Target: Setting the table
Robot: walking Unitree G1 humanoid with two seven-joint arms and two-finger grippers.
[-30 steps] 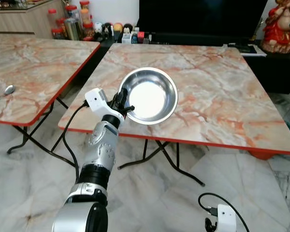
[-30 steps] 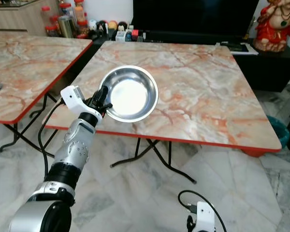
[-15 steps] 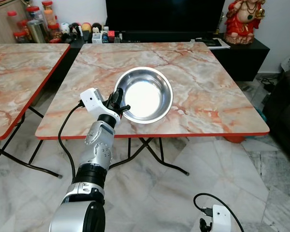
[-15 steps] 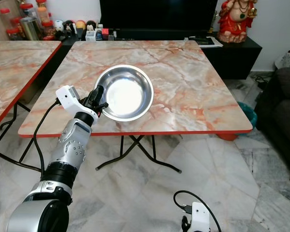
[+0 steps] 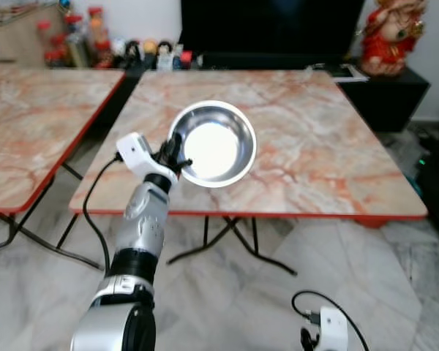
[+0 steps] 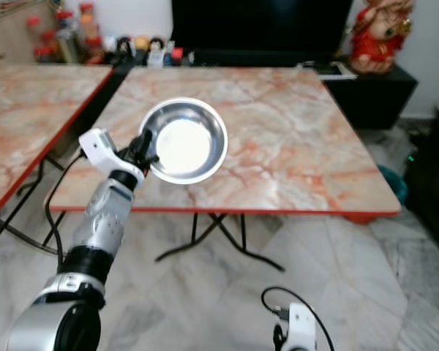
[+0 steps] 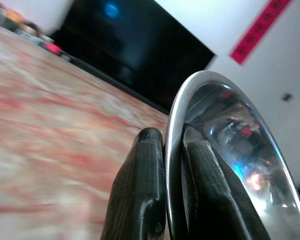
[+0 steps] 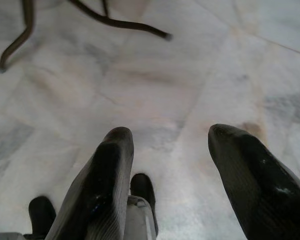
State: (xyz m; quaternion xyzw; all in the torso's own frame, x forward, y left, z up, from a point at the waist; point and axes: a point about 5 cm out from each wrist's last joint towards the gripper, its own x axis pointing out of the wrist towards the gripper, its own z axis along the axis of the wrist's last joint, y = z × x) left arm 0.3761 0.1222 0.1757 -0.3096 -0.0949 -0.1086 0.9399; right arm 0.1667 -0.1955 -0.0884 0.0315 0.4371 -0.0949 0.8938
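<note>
**Bowl held over the counter's near edge**

Since half a second ago the view has swung; the left pincer (image 5: 173, 156) still pinches the steel bowl (image 5: 213, 143) by its rim above the marble counter (image 5: 314, 139). Right pincer (image 8: 167, 165) hangs spread over the floor (image 8: 155, 85).

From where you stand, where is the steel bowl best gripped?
At its thin rim, from the robot's left side. The left gripper already pinches the steel bowl there, one of its fingers outside and one inside the wall.
</note>
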